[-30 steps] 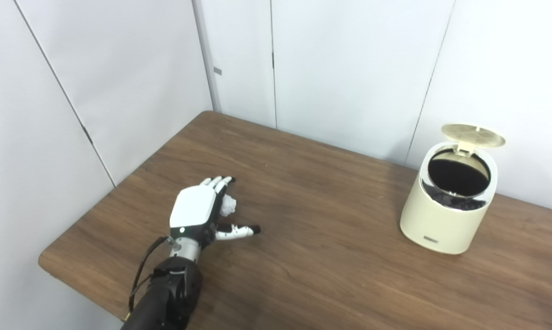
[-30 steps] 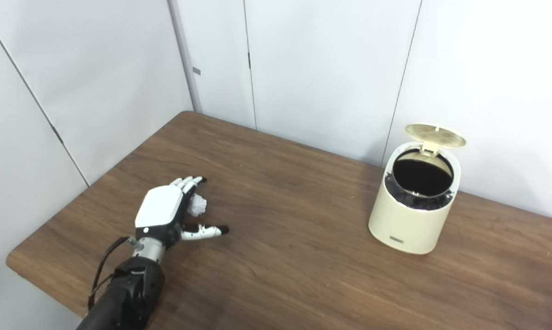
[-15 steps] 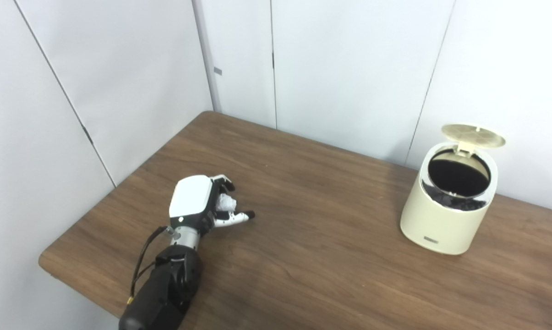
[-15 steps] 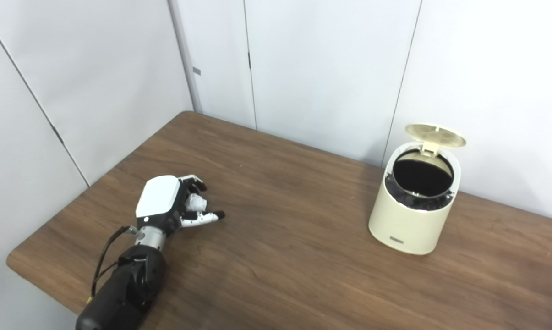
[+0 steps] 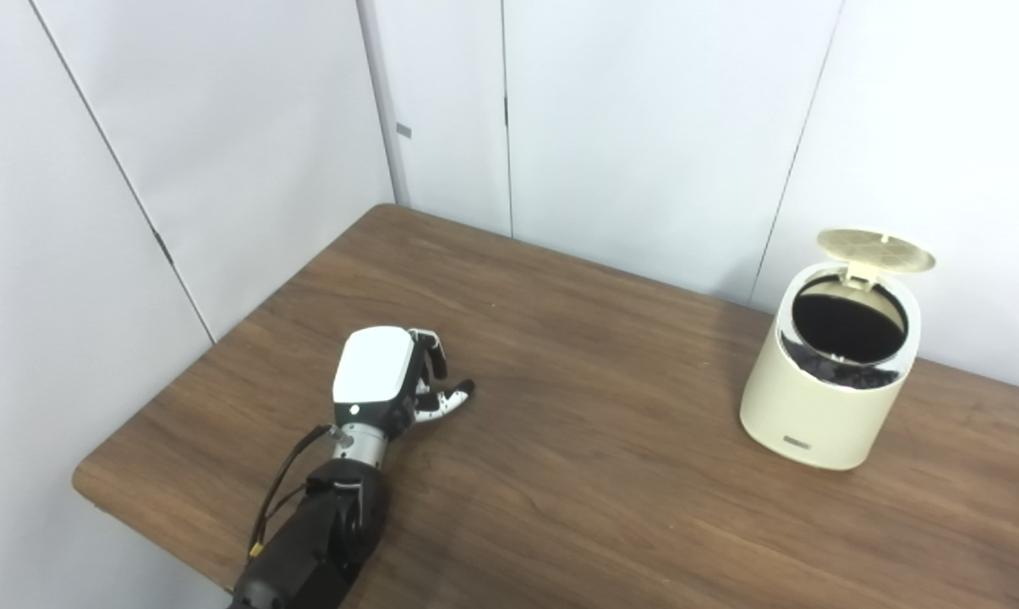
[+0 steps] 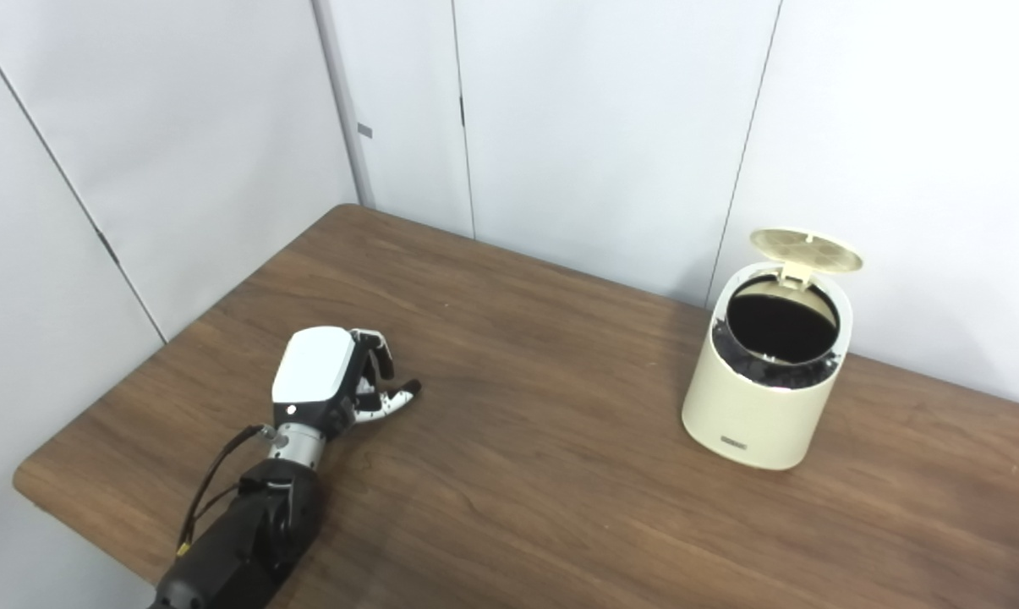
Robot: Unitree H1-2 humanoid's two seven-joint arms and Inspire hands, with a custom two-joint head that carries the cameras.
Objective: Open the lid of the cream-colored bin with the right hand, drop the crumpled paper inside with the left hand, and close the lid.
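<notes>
Left hand (image 5: 382,379), lower left of frame, fingers curled tight, presumably around the paper, which I can't see. Bin (image 5: 829,372) sits at right, lid (image 5: 876,250) tipped up, mouth clear for the drop. Right hand's out of frame.

The left hand (image 6: 327,385) rests on the counter (image 6: 517,474), fingers curled shut; any paper inside is hidden. Well apart to the right, the bin (image 6: 758,397) stands with its lid (image 6: 805,248) up.
</notes>
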